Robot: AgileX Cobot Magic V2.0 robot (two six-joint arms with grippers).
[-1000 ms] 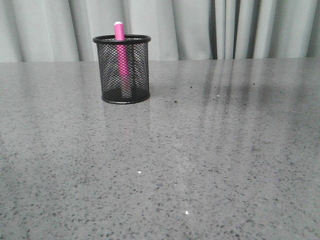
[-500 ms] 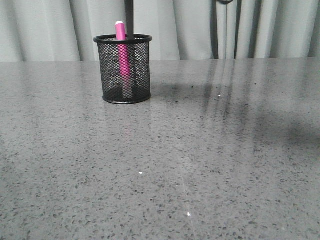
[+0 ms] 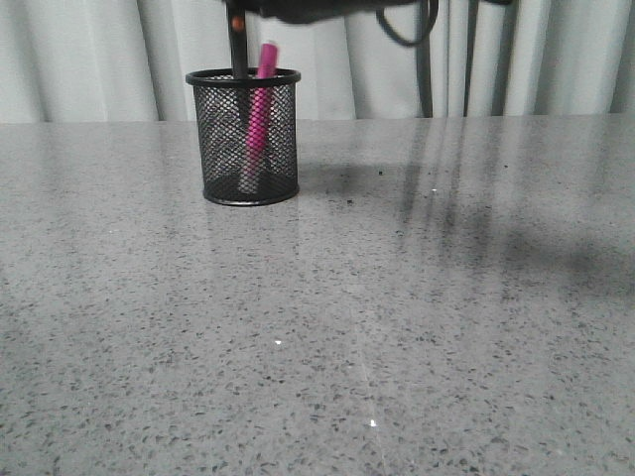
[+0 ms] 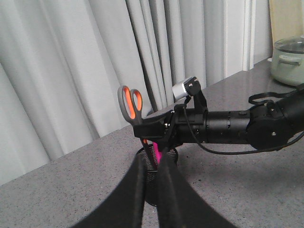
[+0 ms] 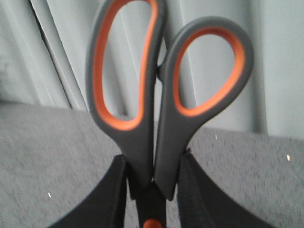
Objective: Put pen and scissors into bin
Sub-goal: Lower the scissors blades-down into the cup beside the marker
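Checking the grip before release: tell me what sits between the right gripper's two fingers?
The scissors, handles up, pinched just below the orange loops, shown in the right wrist view.

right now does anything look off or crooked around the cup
Only the pen: it leans inside the cup rather than standing straight. The scissors, blades down, clamped in the right gripper, enter beside it. Nothing looks spilled or damaged.

— What is blocked above the bin (image 3: 246, 139)?
— Its mouth is taken up by the leaning pen (image 3: 259, 109), the scissors (image 3: 237, 45) and the right tool (image 5: 151, 190).
— And the desk (image 3: 397, 327)?
— Open room is left in front.
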